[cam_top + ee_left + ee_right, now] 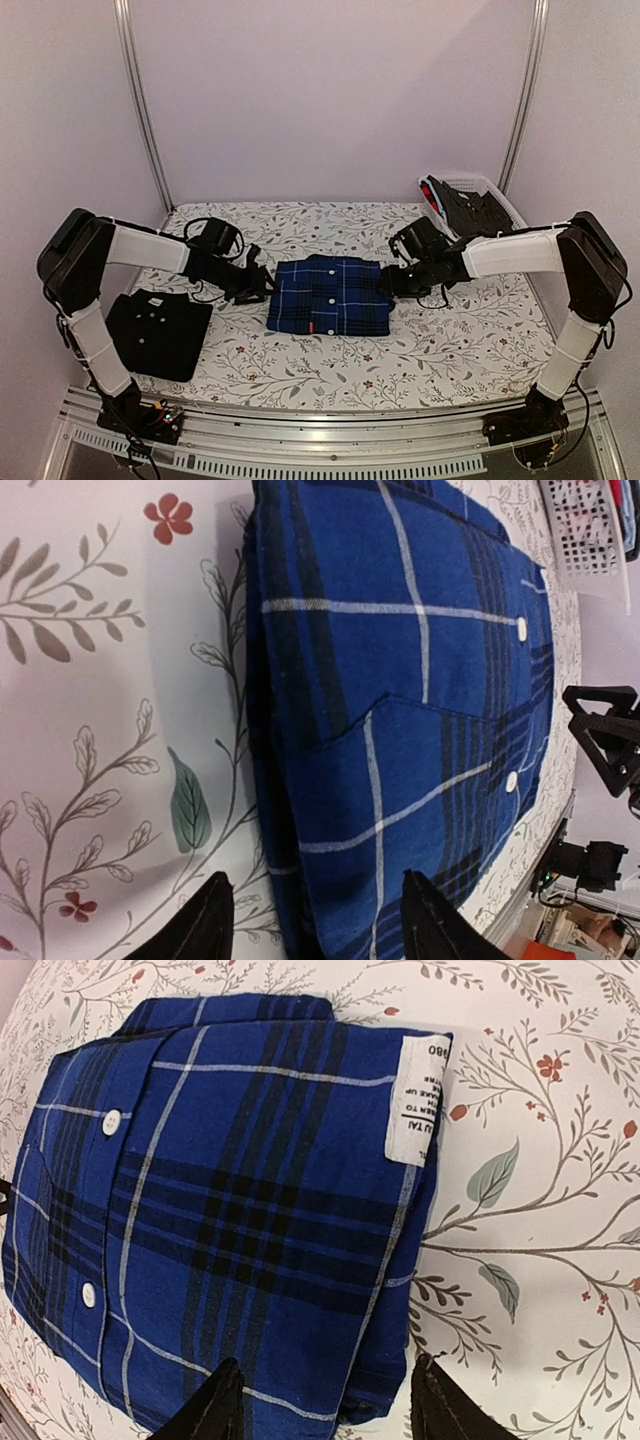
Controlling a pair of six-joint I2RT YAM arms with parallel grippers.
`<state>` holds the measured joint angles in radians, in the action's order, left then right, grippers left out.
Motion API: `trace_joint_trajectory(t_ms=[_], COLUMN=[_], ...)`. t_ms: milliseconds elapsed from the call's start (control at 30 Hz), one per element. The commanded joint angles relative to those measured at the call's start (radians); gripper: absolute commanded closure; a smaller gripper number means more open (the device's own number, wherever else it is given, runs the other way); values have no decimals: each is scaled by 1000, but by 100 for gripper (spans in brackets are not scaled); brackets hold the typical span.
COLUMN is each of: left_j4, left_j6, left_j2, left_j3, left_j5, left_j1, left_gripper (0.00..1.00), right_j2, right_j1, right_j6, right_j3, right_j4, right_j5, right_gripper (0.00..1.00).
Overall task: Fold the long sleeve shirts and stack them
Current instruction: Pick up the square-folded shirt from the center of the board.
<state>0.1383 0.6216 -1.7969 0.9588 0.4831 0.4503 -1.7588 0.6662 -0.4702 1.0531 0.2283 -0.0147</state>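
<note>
Plaid shirt (330, 295) edges sit between my left fingers (205, 930) and right fingers (218, 1410), both open: pinch all layers, lift level onto black shirt (160, 335).

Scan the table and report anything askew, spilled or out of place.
Mostly tidy. The blue plaid shirt lies folded square, but its white care label is exposed at one edge. The black shirt sits apart, off to the left, not yet stacked.
</note>
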Motion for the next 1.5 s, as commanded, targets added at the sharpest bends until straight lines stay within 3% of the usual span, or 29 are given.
trace_joint_trajectory(t_ms=[0,733,933,1133,1300,1467], left_j4=[24,35,32,28,29,5], left_j6=[-4,60,65,47,49,85], left_j2=[-35,-163,-130,-119,-170,-216], left_j3=[25,92,62,48,75,88], left_j5=[-50,-160,-175,-168,-160,-140], left_j1=[42,97,90,59,68,93], left_gripper=[44,63,51,50,58,74], right_j2=[-41,-119,-128,-138,-140,-140], right_j1=[-9,-24,-24,-24,-25,-25], right_j6=[14,10,11,13,8,12], right_j3=[1,-18,-23,-21,-21,-27], right_j4=[-30,-45,-50,-54,-60,-66], right_j5=[-34,-66,-71,-77,-79,-87], right_gripper=[46,64,68,69,70,70])
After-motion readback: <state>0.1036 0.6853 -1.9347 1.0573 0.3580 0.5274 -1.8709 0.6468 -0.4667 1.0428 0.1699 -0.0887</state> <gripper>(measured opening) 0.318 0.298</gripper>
